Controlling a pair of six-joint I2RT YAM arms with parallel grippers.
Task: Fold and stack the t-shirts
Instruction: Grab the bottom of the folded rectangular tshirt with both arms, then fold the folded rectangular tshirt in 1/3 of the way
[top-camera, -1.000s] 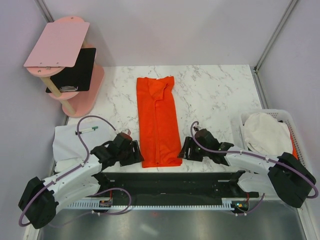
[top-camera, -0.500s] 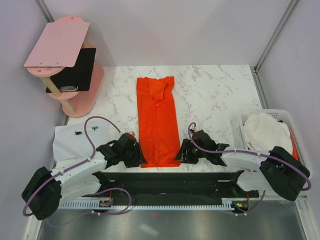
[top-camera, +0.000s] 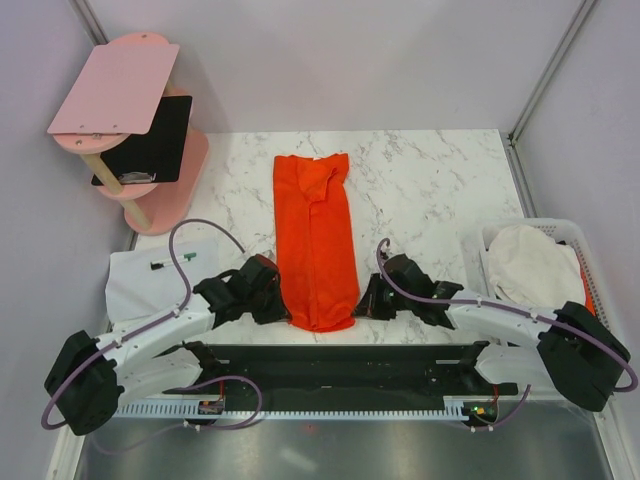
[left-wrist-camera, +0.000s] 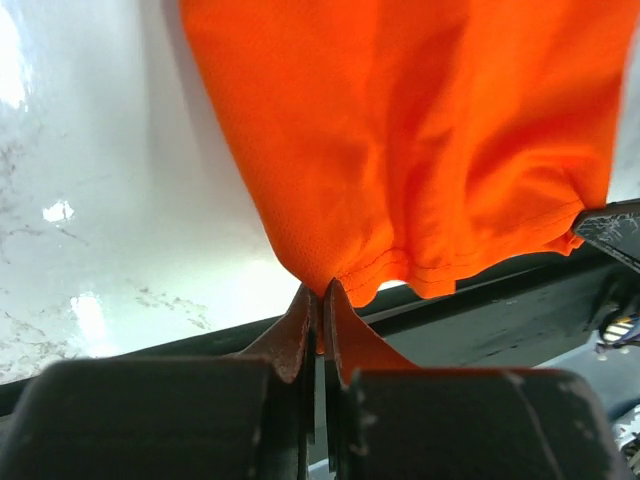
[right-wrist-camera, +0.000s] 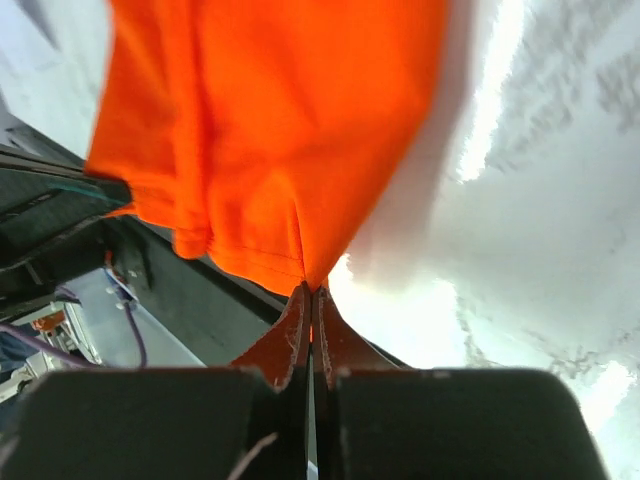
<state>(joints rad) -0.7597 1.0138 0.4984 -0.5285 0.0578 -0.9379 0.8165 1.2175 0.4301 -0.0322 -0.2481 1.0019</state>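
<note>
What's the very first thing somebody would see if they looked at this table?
The bright orange-red t-shirt, folded into a long strip down the middle of the marble table. The left gripper and right gripper each pinch a near corner of its hem. A pink stand sits at the far left.

Top external: set above and behind the arm bases, angled down and forward; whole marble table (top-camera: 430, 180) is covered, from far. Left wrist: aimed along the left fingers (left-wrist-camera: 290, 340), low over the tabletop, very close to the near hem of the orange t-shirt (left-wrist-camera: 400, 130). Right wrist: same framing past the right fingers (right-wrist-camera: 285, 345), opposite hem corner. That near hem is shared by all three views.
</note>
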